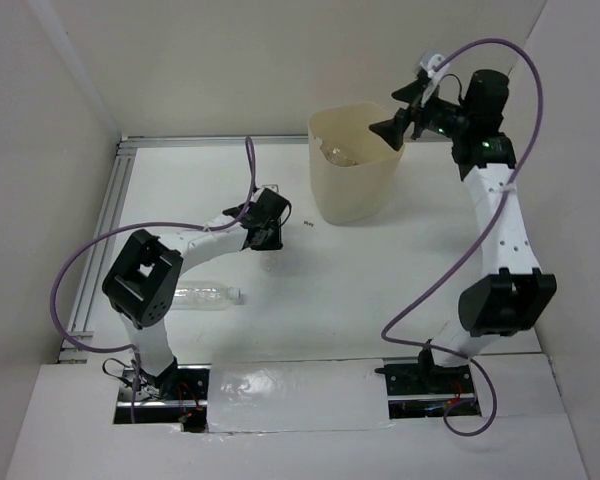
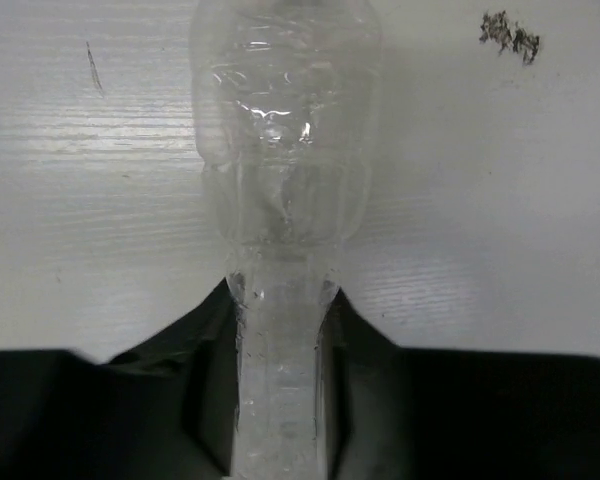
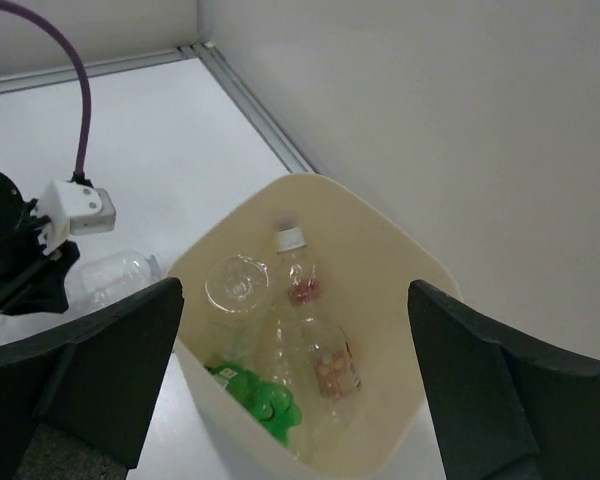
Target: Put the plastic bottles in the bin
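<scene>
My left gripper (image 1: 266, 236) is low over the table, left of the bin, and shut on a clear plastic bottle (image 2: 280, 150); the jaws pinch its narrow part in the left wrist view (image 2: 280, 310). Another clear bottle (image 1: 202, 297) with a white cap lies on the table near my left arm. The cream bin (image 1: 355, 185) stands at the back. My right gripper (image 1: 405, 108) hovers open and empty above it (image 3: 296, 290). The bin (image 3: 380, 240) holds several bottles: a green one (image 3: 265, 400), one with a red label (image 3: 335, 370), and clear ones (image 3: 238, 284).
White walls close in the table at the back and on both sides. A metal rail (image 1: 105, 215) runs along the left edge. A small dark speck (image 1: 307, 225) lies on the table near the bin. My left gripper (image 3: 20, 262) and its bottle (image 3: 110, 275) show in the right wrist view.
</scene>
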Tool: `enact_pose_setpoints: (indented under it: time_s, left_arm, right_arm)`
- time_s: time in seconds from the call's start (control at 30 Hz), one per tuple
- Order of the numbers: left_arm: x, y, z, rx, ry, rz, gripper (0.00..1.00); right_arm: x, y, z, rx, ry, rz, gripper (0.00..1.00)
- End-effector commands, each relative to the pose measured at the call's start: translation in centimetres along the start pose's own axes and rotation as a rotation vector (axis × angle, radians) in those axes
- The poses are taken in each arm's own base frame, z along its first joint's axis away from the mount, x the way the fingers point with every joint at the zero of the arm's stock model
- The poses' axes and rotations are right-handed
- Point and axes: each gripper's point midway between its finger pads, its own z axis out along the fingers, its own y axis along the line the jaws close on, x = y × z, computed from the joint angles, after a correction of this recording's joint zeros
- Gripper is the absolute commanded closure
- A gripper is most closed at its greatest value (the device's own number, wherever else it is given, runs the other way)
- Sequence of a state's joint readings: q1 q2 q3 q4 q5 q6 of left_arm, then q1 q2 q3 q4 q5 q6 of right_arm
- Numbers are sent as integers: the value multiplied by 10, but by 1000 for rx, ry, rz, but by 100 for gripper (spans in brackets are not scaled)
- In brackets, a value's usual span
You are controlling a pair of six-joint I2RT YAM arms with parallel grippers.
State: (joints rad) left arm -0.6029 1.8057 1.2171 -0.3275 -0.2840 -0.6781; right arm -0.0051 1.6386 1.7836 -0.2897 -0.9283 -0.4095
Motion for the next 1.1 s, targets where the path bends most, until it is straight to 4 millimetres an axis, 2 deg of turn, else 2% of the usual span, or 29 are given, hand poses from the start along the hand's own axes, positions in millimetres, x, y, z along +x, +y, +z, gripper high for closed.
enact_pose_setpoints:
  time_s: [0.0, 0.03, 0.07, 0.1, 0.13, 0.2, 0.23, 0.27, 0.3, 0.33, 0.37, 0.4, 0.43, 0.47, 0.5, 0.53, 0.57, 0.6, 0.63, 0.67, 0.7, 0.73, 0.8, 0.87, 0.9, 0.97, 1.0, 1.03, 1.07]
  left_arm:
    - [-37, -15, -35, 41, -105, 35, 81]
    - [-55, -27, -51, 80, -154, 34, 81]
    - [-69, -34, -66, 113, -189, 31, 83]
    - [-82, -47, -83, 164, -233, 34, 85]
    - [-112, -57, -116, 220, -326, 27, 86]
    - [-138, -77, -152, 320, -420, 35, 89]
    - [-158, -97, -181, 408, -503, 49, 91]
    - [-166, -109, -201, 458, -547, 58, 91]
    - [-174, -117, -213, 487, -580, 51, 91]
    - [-183, -131, -231, 552, -625, 63, 91]
    - [-197, -135, -248, 581, -674, 47, 91]
    - [-207, -152, -260, 645, -724, 54, 91]
    - [-207, -152, -260, 646, -724, 54, 91]
    - [-225, -160, -276, 691, -813, 34, 91]
    - [-231, -166, -277, 716, -840, 29, 91]
    - [-237, -177, -266, 725, -857, 24, 91]
    - [-250, -184, -274, 748, -913, 19, 91]
    - [-265, -191, -285, 788, -987, -6, 91]
    - [-272, -197, -261, 749, -999, -33, 87]
    - [-277, -205, -259, 753, -1032, -38, 87]
    - [-292, -208, -269, 759, -1082, -70, 87]
    - [-301, -209, -263, 731, -1104, -87, 85]
    - [-315, -220, -242, 663, -1139, -102, 81]
    - [-318, -227, -219, 587, -1126, -83, 69]
    - [-324, -232, -207, 549, -1139, -58, 56]
    - [-321, -239, -197, 531, -1117, -39, 41]
    - [-320, -238, -195, 514, -1115, -15, 29]
    - [-320, -238, -195, 514, -1115, -14, 16]
    - [-324, -233, -211, 514, -1135, -11, 3]
  right_arm:
    - [-25, 4, -36, 64, -43, 24, 0]
    - [-26, -3, -53, 124, -34, 40, 0]
    - [-8, -6, -60, 158, -7, 86, 0]
    - [0, -6, -69, 165, 8, 108, 6]
    - [11, -14, -86, 191, 25, 136, 19]
    - [39, -6, -100, 173, 73, 202, 54]
    - [47, -6, -112, 171, 86, 181, 92]
    - [52, -1, -117, 167, 99, 179, 100]
    - [70, 8, -121, 161, 132, 219, 100]
    - [75, 13, -125, 141, 139, 175, 100]
    - [80, 22, -131, 136, 161, 169, 100]
    - [99, 38, -133, 116, 188, 168, 96]
    - [98, 39, -133, 108, 182, 168, 96]
    - [98, 47, -136, 86, 188, 79, 91]
    - [116, 65, -138, 48, 214, 111, 77]
    - [120, 76, -139, 16, 214, 100, 74]
    - [123, 83, -141, -15, 218, 9, 71]
    - [135, 102, -144, -55, 237, 58, 70]
    - [142, 111, -143, -81, 245, 60, 70]
    - [145, 117, -145, -99, 249, 19, 70]
    - [148, 125, -147, -114, 256, 16, 70]
    - [160, 140, -150, -144, 273, 62, 70]
    - [161, 153, -150, -178, 266, 32, 69]
    - [168, 165, -152, -198, 264, 54, 65]
    - [168, 172, -151, -214, 263, 49, 57]
    - [171, 179, -151, -233, 263, 43, 38]
    - [170, 181, -149, -245, 259, 30, 27]
    - [170, 186, -148, -258, 254, 10, 10]
    - [169, 188, -147, -265, 246, -28, 7]
